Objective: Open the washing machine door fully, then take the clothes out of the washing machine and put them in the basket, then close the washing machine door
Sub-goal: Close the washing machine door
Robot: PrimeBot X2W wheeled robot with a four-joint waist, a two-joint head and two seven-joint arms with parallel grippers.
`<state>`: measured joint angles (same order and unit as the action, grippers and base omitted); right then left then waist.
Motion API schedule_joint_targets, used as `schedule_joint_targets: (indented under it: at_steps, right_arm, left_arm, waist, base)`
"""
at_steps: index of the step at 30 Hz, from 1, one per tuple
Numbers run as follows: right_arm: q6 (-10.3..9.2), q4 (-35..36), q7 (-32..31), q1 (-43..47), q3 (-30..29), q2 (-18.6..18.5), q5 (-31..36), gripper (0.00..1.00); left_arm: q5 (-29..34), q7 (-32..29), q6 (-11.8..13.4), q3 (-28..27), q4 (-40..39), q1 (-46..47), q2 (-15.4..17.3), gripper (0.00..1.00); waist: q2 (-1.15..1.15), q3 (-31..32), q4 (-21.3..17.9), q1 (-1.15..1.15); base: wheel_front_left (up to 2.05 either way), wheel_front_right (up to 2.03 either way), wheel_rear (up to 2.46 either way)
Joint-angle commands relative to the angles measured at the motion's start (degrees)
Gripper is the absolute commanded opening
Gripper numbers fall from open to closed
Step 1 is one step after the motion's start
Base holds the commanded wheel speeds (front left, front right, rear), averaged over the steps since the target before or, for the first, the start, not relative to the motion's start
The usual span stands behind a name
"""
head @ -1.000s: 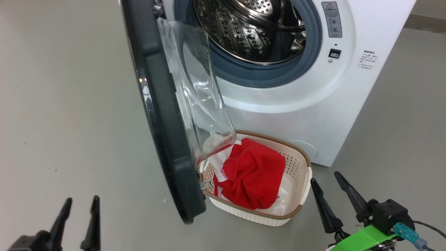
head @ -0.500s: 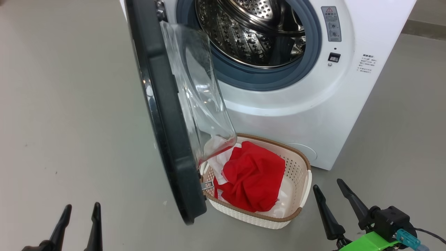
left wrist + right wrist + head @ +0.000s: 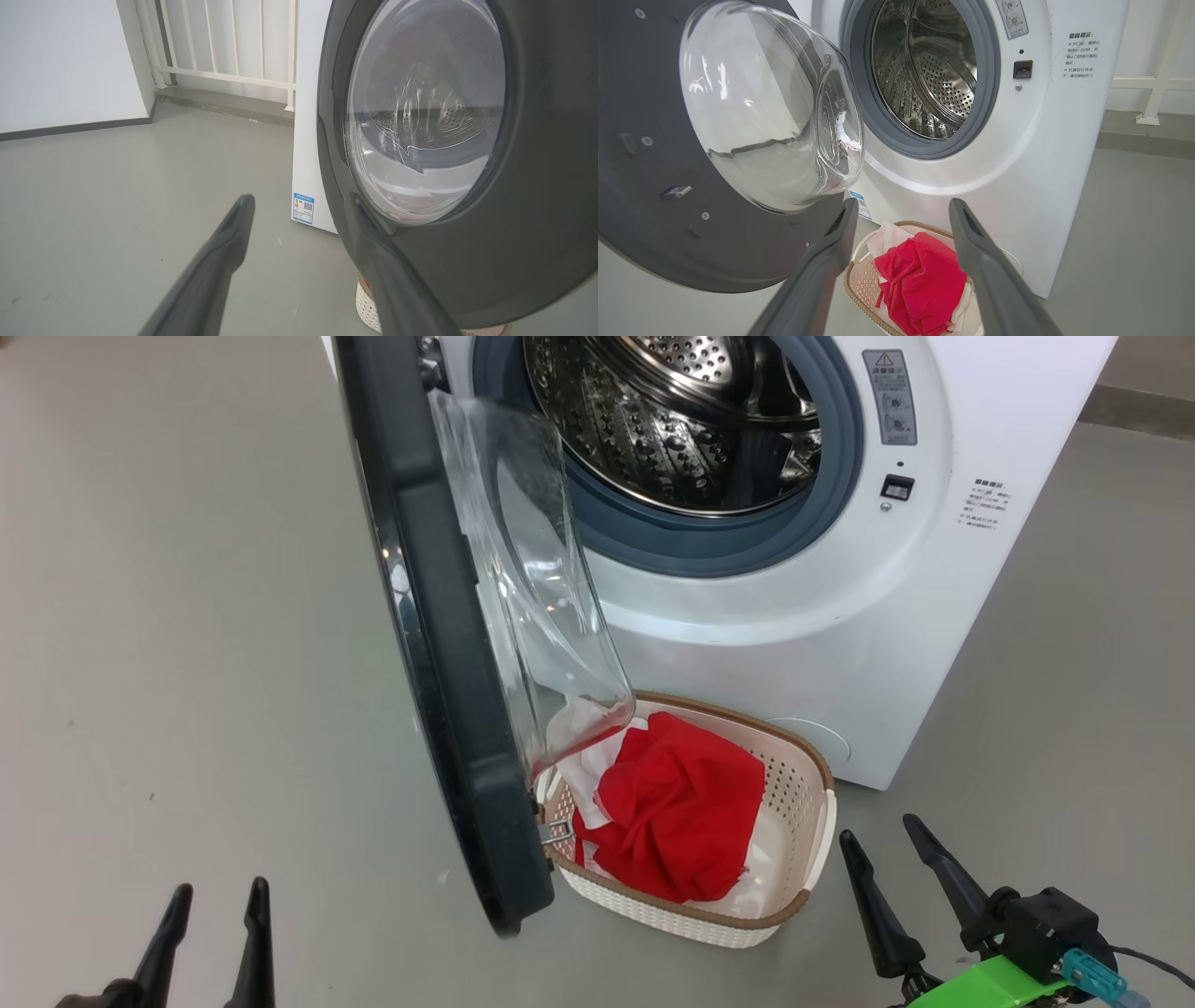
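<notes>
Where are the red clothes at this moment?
In the head view the clothes lie inside the basket on the floor, just in front of the washing machine and right of the open washing machine door.

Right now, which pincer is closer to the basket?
The right pincer: it sits open just beside the basket, while the left pincer is on the other side of the open washing machine door.
</notes>
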<state>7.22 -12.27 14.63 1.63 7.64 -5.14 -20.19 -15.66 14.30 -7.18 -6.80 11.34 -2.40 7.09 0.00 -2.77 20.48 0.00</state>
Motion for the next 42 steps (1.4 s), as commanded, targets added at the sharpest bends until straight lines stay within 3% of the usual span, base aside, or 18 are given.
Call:
schedule_joint_targets:
  at_steps: [1,2,4,5,6,13,18,25,30,34,42]
  right_arm:
    - [0.26,1.14,0.37,-1.03,1.30,-0.22,0.06,1.00]
    - [0.26,1.09,0.37,-1.07,1.42,-0.21,0.03,1.00]
    - [0.26,1.02,0.37,-1.21,1.59,-0.20,-0.04,1.00]
    - [0.26,1.00,0.37,-1.26,1.65,-0.21,-0.05,1.00]
    - [0.26,0.96,0.37,-1.32,1.72,-0.21,-0.06,1.00]
    - [0.26,0.99,0.37,-1.79,2.05,-0.23,0.01,1.00]
    - [0.26,1.04,0.37,-1.92,2.34,-0.06,0.01,1.00]
    - [0.26,1.00,0.37,-2.21,2.69,0.37,0.13,1.00]
    - [0.26,0.92,0.37,-3.07,3.08,0.71,0.30,1.00]
    - [0.26,0.85,0.37,-3.66,2.96,0.97,0.45,1.00]
    - [0.26,1.02,0.37,-4.82,2.95,1.60,0.60,1.00]
  left_arm:
    - [-1.64,0.70,-0.31,-1.42,-0.68,2.29,1.85,1.00]
    - [-2.27,0.70,-0.31,-1.16,-0.48,2.64,2.39,0.93]
    - [-4.27,0.70,-0.31,-0.26,-0.13,3.43,3.60,0.48]
    - [-4.83,0.70,-0.31,0.26,-0.08,3.90,4.59,0.37]
    - [-5.68,0.70,-0.31,0.97,0.07,4.38,5.56,0.00]
    - [-12.60,0.70,-0.31,4.99,0.45,8.61,12.15,0.00]
    - [-21.27,0.70,-0.31,9.51,-0.30,12.01,18.11,0.00]
    - [-45.91,-1.54,-0.31,21.26,-5.10,16.15,29.26,0.00]
    - [-58.96,-4.63,-0.31,25.69,-7.54,19.62,36.40,0.00]
    - [-64.67,-5.54,-0.31,27.81,-9.71,22.22,38.98,0.00]
    - [-69.03,-5.62,-0.31,32.42,-13.36,26.03,42.06,0.00]
  waist:
    - [0.00,0.12,-0.09,0.00]
    - [0.00,0.14,-0.15,0.00]
    - [0.00,0.13,-0.26,0.00]
    - [0.00,0.11,-0.31,0.00]
    - [0.00,0.07,-0.37,0.00]
    - [0.00,-0.58,-0.95,0.00]
    - [0.00,-1.13,-1.97,0.00]
    - [0.00,-2.08,-3.31,0.00]
    - [0.00,-3.24,-4.50,0.00]
    - [0.00,-3.99,-5.34,0.00]
    - [0.00,-5.53,-7.48,0.00]
  base:
    - [0.00,0.00,0.00]
    - [0.00,0.00,0.00]
    - [0.00,0.00,0.00]
    - [0.00,0.00,0.00]
    - [0.00,0.00,0.00]
    - [0.00,0.00,0.00]
    - [0.00,0.00,0.00]
    - [0.00,0.00,0.00]
    - [0.00,0.00,0.00]
    - [0.00,0.00,0.00]
    - [0.00,0.00,0.00]
